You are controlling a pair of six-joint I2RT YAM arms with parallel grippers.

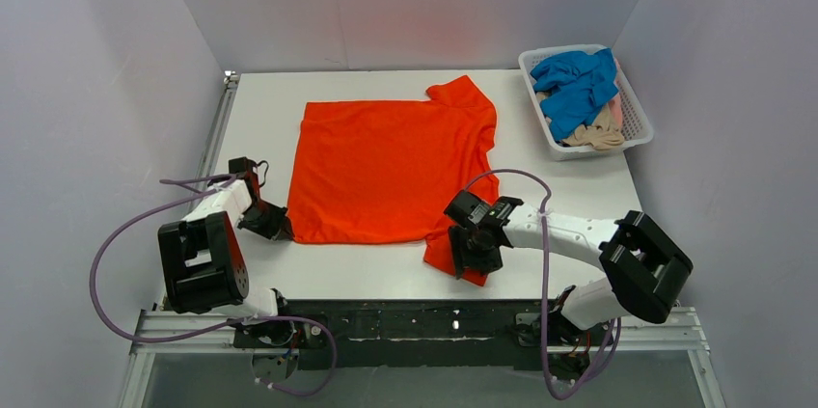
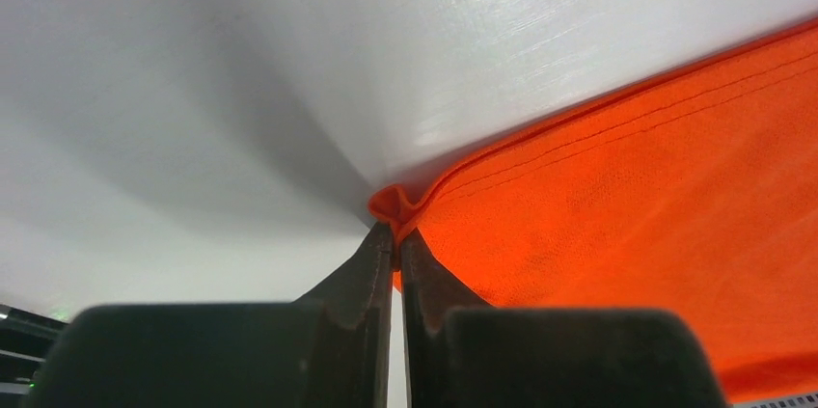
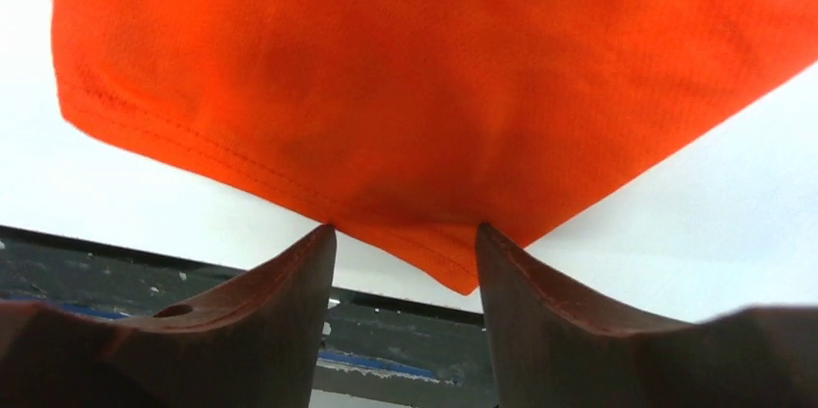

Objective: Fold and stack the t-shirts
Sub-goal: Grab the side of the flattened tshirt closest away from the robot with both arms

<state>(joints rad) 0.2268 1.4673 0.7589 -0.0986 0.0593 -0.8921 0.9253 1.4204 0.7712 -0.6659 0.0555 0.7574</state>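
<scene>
The orange-red t-shirt [image 1: 386, 167] lies spread flat in the middle of the white surface [image 1: 367, 271], its hem to the left and its two sleeves poking out at the right end. The left gripper [image 1: 273, 225] sits at the shirt's near hem corner. From its wrist view the jaws are pinched narrow, with a small pucker of orange cloth caught between the tips. The right gripper [image 1: 470, 256] is down at the shirt's near sleeve [image 1: 440, 259]. Its jaws stand apart, with the sleeve's stitched edge lying between them, not yet clamped.

This looks to me like the start of the first fold, with both arms taking hold along the shirt's near edge. The next move, I'd judge, calls for the right jaws to close on the sleeve. Then both arms would need to lift together and carry that near edge across toward the shirt's far edge, keeping the cloth taut so it does not bunch.

Counting up, I see three t-shirts in all. One is the orange-red shirt on the surface. A blue t-shirt [image 1: 577, 85] and a beige-pink t-shirt [image 1: 598, 135] are heaped unfolded in a white mesh basket [image 1: 590, 151] beyond the orange shirt's far right corner. The beige-pink bundle could hide more than one garment; I cannot tell. There is one basket and two arms. Nothing is folded or stacked yet.
</scene>
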